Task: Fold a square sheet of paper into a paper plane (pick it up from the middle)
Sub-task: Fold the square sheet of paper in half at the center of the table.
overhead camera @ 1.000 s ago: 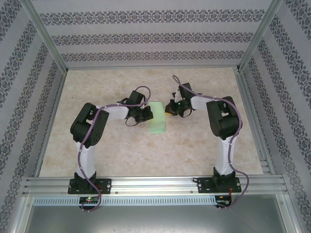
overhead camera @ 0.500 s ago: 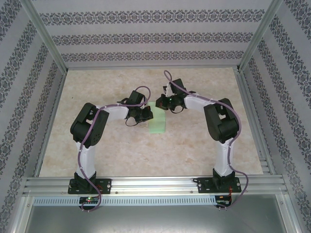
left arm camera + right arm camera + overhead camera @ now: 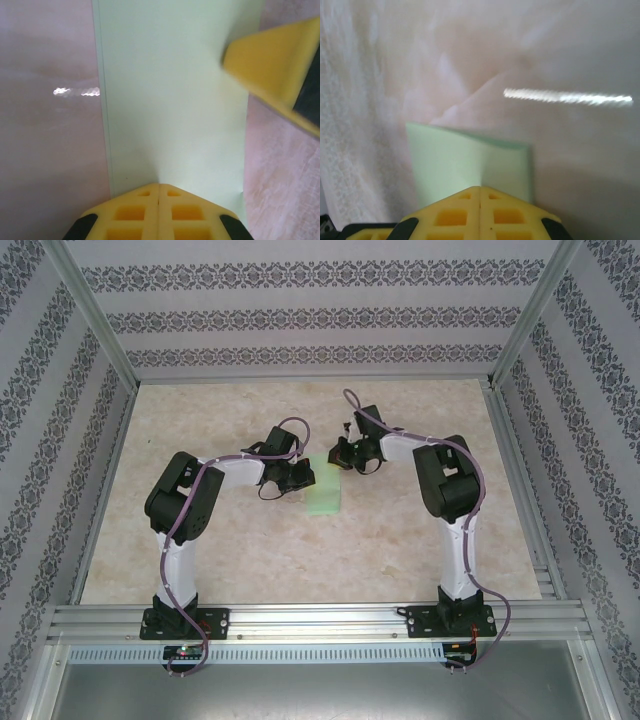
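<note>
The square sheet of paper (image 3: 326,496), pale green, lies on the table as a long narrow rectangle. The paper plane is not folded yet. My left gripper (image 3: 304,477) is shut, its tips (image 3: 159,185) pressing down on the sheet (image 3: 175,100) near its left edge. My right gripper (image 3: 341,454) is shut too, at the sheet's far end. In the right wrist view its closed tips (image 3: 480,188) sit against the paper (image 3: 460,160), which bends up along a crease there. One yellow right finger (image 3: 270,65) reaches over the sheet's right edge in the left wrist view.
The beige table (image 3: 250,550) is framed by aluminium rails (image 3: 300,620) in front and patterned walls (image 3: 300,320) behind and at both sides. Both arms bend inward and nearly meet over the sheet.
My right gripper, still shut, swung left from beside the sheet onto its far end. The left gripper and the rest of the sheet stayed put.
</note>
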`<state>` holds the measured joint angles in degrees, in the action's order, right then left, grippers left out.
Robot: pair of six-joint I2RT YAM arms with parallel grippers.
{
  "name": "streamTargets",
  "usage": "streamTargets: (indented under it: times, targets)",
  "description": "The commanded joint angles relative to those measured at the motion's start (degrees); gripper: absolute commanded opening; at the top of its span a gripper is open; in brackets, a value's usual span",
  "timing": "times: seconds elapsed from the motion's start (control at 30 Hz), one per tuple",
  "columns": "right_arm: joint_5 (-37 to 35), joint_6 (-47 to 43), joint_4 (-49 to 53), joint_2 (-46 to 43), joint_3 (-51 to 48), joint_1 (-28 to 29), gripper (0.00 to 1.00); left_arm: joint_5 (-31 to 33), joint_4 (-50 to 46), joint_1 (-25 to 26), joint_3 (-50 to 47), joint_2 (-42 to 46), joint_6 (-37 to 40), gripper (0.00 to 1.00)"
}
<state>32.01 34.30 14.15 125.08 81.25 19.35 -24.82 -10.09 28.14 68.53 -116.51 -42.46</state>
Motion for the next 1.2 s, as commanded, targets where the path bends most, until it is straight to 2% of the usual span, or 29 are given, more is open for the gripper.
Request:
streamTargets:
  times: [0.0, 0.2, 0.4, 0.57, 0.7, 1.17]
  targets:
    - [-4.0, -1.8, 1.7, 2.0, 2.6, -3.3, 0.00, 7.1, -13.6, 0.1, -4.3, -6.4, 1.0, 0.00]
    - [-5.7, -3.9, 4.7, 0.5, 6.9, -4.4, 0.00, 6.9, -13.8, 0.0, -3.9, -6.5, 1.4, 0.00]
    - [-1.4, -3.1, 3.2, -4.4, 4.3, -1.9, 0.00, 7.0, -13.7, 0.2, -4.0, -6.5, 1.3, 0.00]
    - [0.8, -1.8, 2.8, -1.5, 2.8, 1.9, 0.00, 7.1, -13.7, 0.1, -3.9, -6.5, 1.3, 0.00]
    - [1.0, -1.3, 2.6, 0.6, 3.7, 2.5, 0.00, 7.0, -13.8, 0.2, -4.1, -6.5, 1.4, 0.00]
    - [-4.2, -1.2, 4.9, 4.9, 8.2, -3.6, 0.00, 7.0, -13.4, 0.2, -4.4, -6.4, 1.4, 0.00]
